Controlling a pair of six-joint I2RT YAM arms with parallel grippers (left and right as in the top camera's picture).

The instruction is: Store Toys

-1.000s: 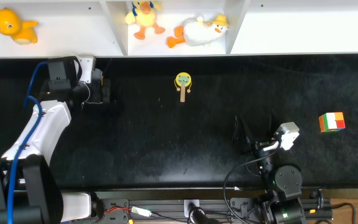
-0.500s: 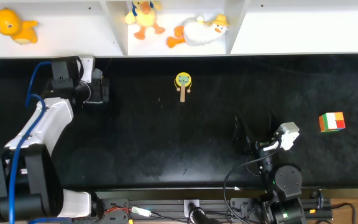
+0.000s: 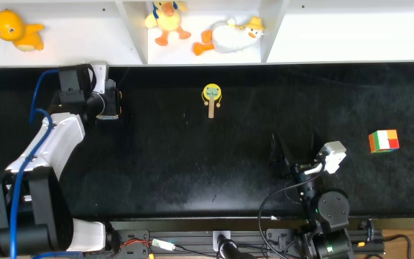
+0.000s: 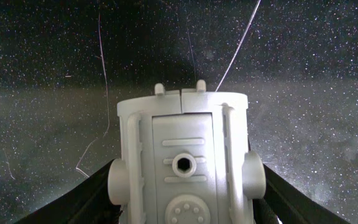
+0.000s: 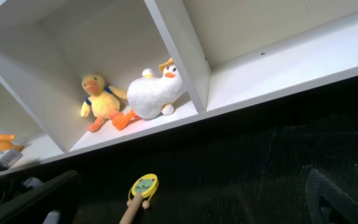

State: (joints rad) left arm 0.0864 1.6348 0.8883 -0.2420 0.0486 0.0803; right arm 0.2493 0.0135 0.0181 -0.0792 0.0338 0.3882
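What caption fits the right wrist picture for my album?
A yellow duck and a white duck share one shelf cubby; a yellow stick toy lies on the black table in front.

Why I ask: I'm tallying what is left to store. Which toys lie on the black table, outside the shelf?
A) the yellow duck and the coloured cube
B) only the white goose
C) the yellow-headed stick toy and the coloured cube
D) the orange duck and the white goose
C: the yellow-headed stick toy and the coloured cube lie on the black table, while the orange duck, yellow duck and white goose sit in shelf compartments.
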